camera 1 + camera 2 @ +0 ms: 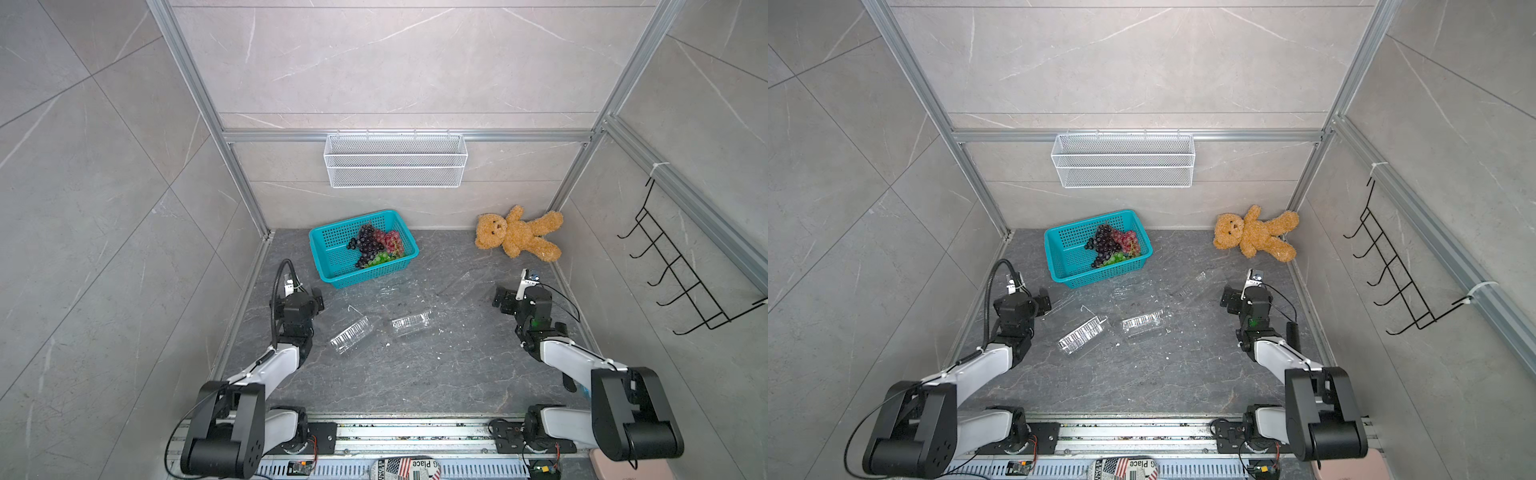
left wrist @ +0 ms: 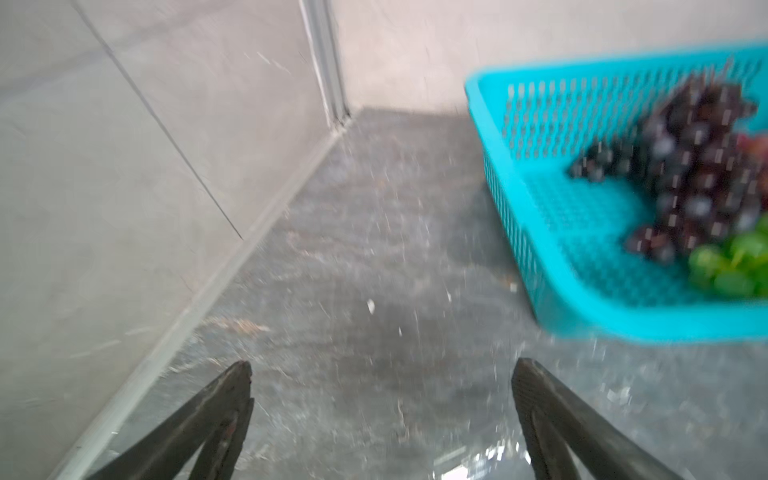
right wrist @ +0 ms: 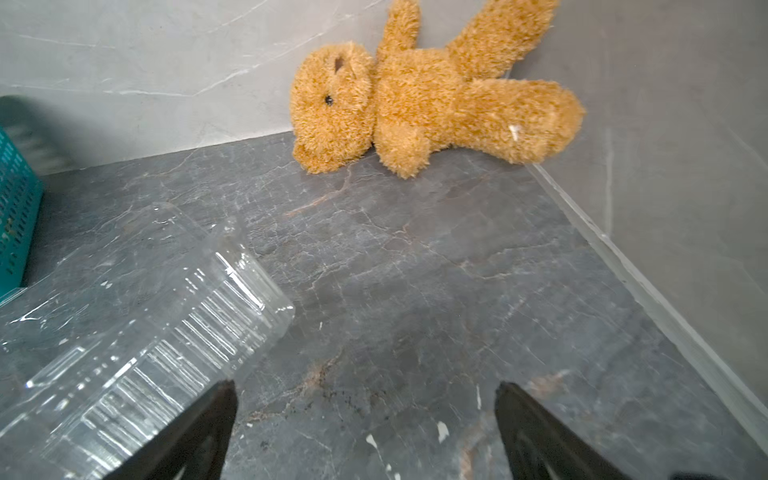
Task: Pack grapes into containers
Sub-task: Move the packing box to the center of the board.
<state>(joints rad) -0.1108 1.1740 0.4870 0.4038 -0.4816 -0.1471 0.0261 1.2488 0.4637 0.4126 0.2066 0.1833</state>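
Note:
The grapes [image 1: 374,247] lie in a teal basket [image 1: 328,266]: a dark purple bunch [image 2: 698,174], a reddish-pink one [image 1: 391,240] and a green one [image 2: 731,266]. In both top views two clear ribbed containers [image 1: 351,334] [image 1: 409,324] lie mid-floor, and a third container [image 1: 1196,282] lies farther right. My left gripper [image 1: 318,298] hovers open near the basket's front left corner, nothing between its fingers [image 2: 237,386]. My right gripper [image 1: 502,300] is open too, with that third container [image 3: 145,332] just beside one finger.
A brown teddy bear [image 1: 519,237] lies in the back right corner. A white wire basket [image 1: 395,160] hangs on the back wall and a black hook rack [image 1: 681,274] on the right wall. The left wall [image 2: 124,187] runs close beside my left gripper.

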